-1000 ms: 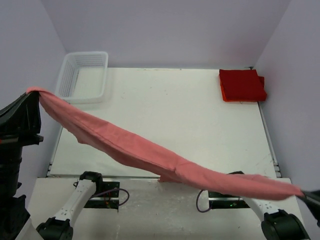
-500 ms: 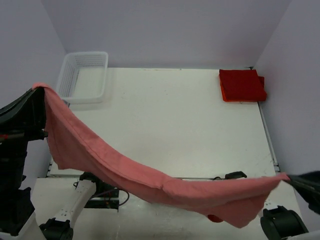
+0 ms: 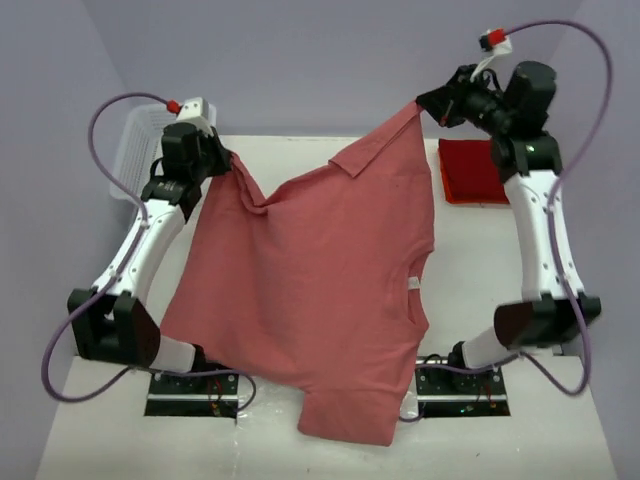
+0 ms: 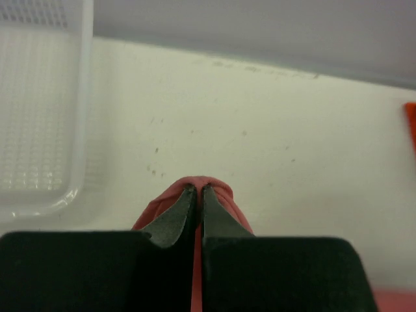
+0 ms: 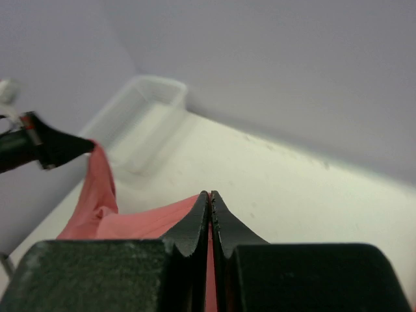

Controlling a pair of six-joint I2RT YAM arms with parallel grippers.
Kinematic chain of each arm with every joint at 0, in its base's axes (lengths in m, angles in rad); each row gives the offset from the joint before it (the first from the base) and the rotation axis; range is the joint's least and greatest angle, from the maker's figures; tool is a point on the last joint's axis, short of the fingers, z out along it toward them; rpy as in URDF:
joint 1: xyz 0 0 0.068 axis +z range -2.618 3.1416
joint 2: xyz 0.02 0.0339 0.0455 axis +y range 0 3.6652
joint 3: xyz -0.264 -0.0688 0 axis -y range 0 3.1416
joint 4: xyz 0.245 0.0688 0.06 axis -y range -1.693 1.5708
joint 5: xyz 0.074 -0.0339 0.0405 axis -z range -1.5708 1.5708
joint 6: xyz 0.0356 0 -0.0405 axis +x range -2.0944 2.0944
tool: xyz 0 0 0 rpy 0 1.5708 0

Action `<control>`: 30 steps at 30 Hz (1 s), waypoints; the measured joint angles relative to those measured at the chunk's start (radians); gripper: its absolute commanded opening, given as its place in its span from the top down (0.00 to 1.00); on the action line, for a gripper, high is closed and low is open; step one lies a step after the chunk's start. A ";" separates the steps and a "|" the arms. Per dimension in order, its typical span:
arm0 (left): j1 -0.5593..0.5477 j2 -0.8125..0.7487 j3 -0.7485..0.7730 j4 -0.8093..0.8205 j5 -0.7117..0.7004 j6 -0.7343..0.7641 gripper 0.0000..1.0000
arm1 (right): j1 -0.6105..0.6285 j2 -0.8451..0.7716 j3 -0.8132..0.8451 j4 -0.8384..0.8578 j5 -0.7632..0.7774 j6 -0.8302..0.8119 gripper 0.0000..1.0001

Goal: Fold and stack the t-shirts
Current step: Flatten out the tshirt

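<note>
Salmon shirt (image 3: 320, 290), earlier a sagging band, now hangs spread between left gripper (image 3: 224, 162) and right gripper (image 3: 421, 103), jaws clamped on it.

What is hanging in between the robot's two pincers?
The salmon-red t-shirt spans the gap from the left pincer to the right pincer. Each pincer is shut on an upper corner, and the shirt sags in the middle. The top view shows it.

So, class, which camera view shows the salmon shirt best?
Top view: the whole salmon shirt hangs spread between the left hand and right hand. Each wrist view shows only a pinched bit; the right also catches a hanging strip.
</note>
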 measured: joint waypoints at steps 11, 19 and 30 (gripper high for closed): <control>0.000 0.420 -0.106 0.228 -0.093 0.038 1.00 | -0.112 0.579 0.035 -0.089 0.126 -0.057 1.00; 0.009 0.676 -0.010 0.282 -0.094 0.081 1.00 | -0.116 0.782 0.287 -0.146 0.141 -0.088 1.00; 0.056 0.695 0.195 0.294 -0.092 0.109 1.00 | -0.116 0.760 0.241 -0.143 0.138 -0.084 1.00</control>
